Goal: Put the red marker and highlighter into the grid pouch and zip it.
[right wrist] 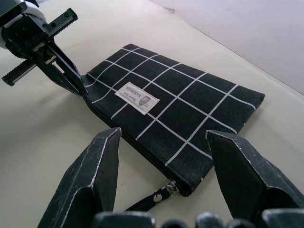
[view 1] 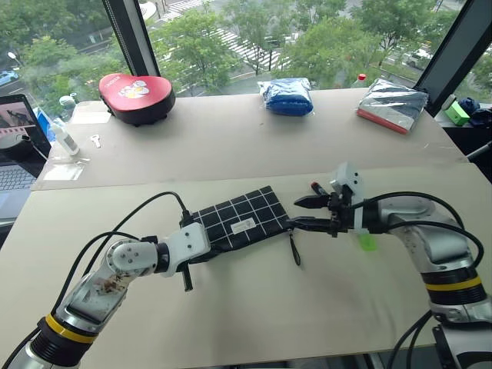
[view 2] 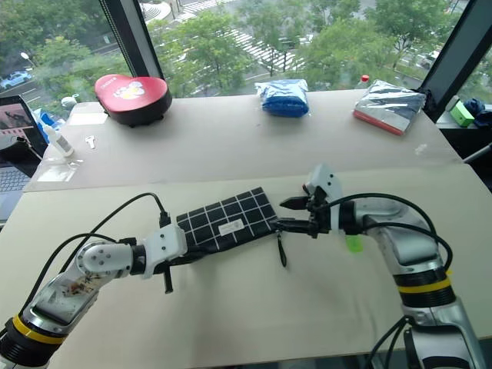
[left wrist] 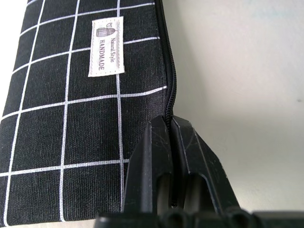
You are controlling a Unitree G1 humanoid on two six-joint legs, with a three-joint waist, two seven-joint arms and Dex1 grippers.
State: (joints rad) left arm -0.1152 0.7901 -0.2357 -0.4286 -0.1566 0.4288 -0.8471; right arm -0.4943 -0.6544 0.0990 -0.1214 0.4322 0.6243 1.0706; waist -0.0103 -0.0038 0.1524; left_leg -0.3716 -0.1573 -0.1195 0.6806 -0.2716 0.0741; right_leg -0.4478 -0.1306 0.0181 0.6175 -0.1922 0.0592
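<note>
Two grippers at grid pouch: left gripper pinches its limp zipper edge, right gripper open beside the strap end.

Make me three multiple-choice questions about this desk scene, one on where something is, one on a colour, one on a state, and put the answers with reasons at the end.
1. Where is the red heart-shaped case?
A. Beside the grid pouch
B. On the far table by the window, toward the robot's left
C. In the right gripper

2. What colour are the lines on the grid pouch?
A. White
B. Yellow
C. Red

3. How are the grippers set?
A. Both open
B. Left open, right shut
C. Left shut on the pouch's edge, right open

Answers:
1. B, since the case sits on the far table near the glass, well away from the pouch.
2. A, since the black fabric carries a white grid and a white label.
3. C, since the left gripper pinches the pouch's zipper edge, while the right gripper stands spread apart above the pull-strap end.
</note>
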